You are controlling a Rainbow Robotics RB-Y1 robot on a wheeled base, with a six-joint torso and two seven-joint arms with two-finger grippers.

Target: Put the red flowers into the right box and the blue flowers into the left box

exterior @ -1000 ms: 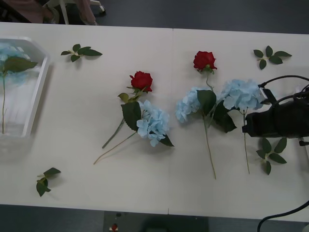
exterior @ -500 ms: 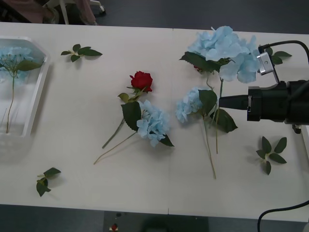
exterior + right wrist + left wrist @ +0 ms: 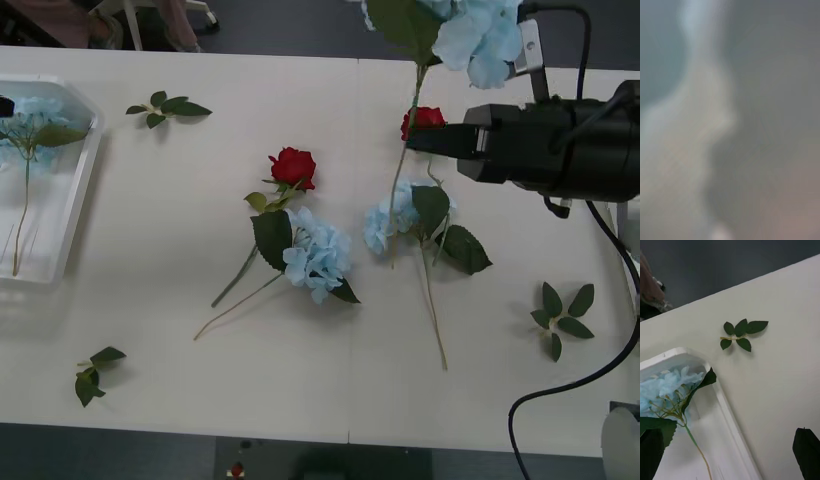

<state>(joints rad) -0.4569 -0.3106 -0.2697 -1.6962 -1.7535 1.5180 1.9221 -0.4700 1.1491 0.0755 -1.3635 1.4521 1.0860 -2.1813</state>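
Observation:
My right gripper (image 3: 415, 138) is shut on the stem of a blue flower (image 3: 470, 30) and holds it high above the table's right half, bloom up and stem hanging down. Partly behind its black fingers lies a red flower (image 3: 425, 117). A second red flower (image 3: 292, 166) lies mid-table, with two more blue flowers (image 3: 318, 255) (image 3: 393, 217) near it. The left box (image 3: 80, 190) at the far left holds a blue flower (image 3: 666, 384). My left gripper (image 3: 729, 431) hangs open over that box's rim (image 3: 726, 408). The right box is out of view.
Loose green leaf sprigs lie at the back left (image 3: 168, 106), the front left (image 3: 95, 372) and the right (image 3: 560, 318). A black cable (image 3: 560, 385) loops off the table's front right. Bare white table runs between the left box and the middle flowers.
My right gripper has lifted the blue flower off the table and carried it up and slightly left, now covering part of the far red flower. The flower in the left box shifted slightly.

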